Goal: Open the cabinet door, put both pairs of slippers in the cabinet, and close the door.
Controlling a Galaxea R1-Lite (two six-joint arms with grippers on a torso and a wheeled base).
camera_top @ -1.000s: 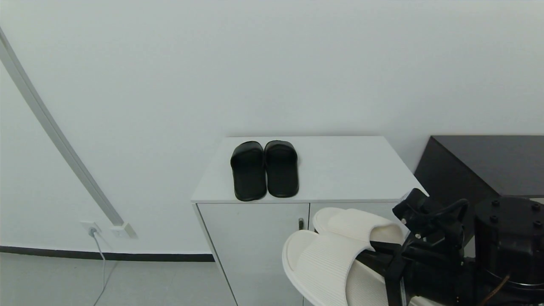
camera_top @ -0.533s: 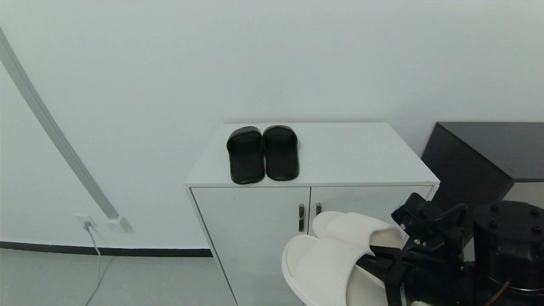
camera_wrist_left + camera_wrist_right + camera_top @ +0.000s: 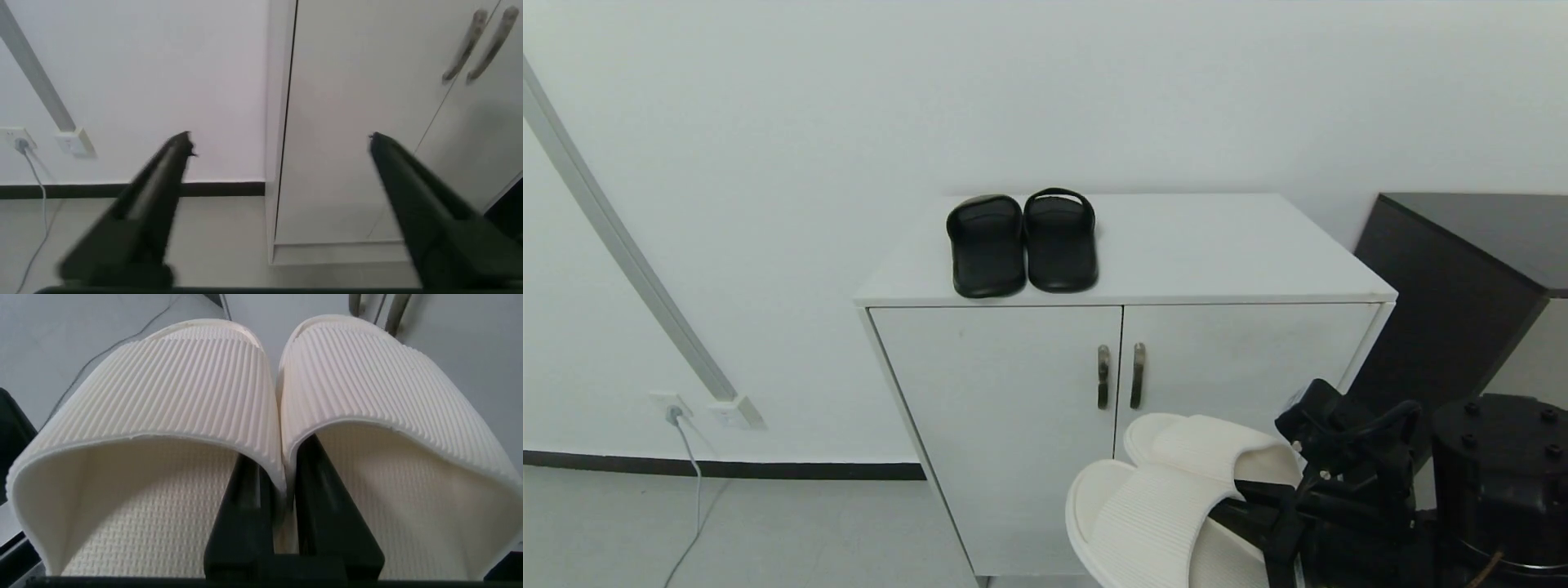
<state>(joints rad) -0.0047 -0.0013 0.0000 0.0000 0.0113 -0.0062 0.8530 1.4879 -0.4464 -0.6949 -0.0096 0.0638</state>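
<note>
- The white cabinet (image 3: 996,425) is seen with both doors shut.
- The white slippers (image 3: 1168,490) are held before the right door, clamped together by the right gripper (image 3: 282,490), 1 finger inside each.
- The black slippers (image 3: 1023,243) are set side by side on the cabinet top.
- The left gripper (image 3: 278,143) is held open and empty, facing the cabinet's left edge.

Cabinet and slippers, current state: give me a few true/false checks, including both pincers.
1. Both cabinet doors are shut. True.
2. The black slippers are inside the cabinet. False: they sit side by side on top of it.
3. The right pincer holds the white slippers together as a pair. True.
4. The left pincer grips one of the door handles. False: it is open and empty, away from the handles.
</note>
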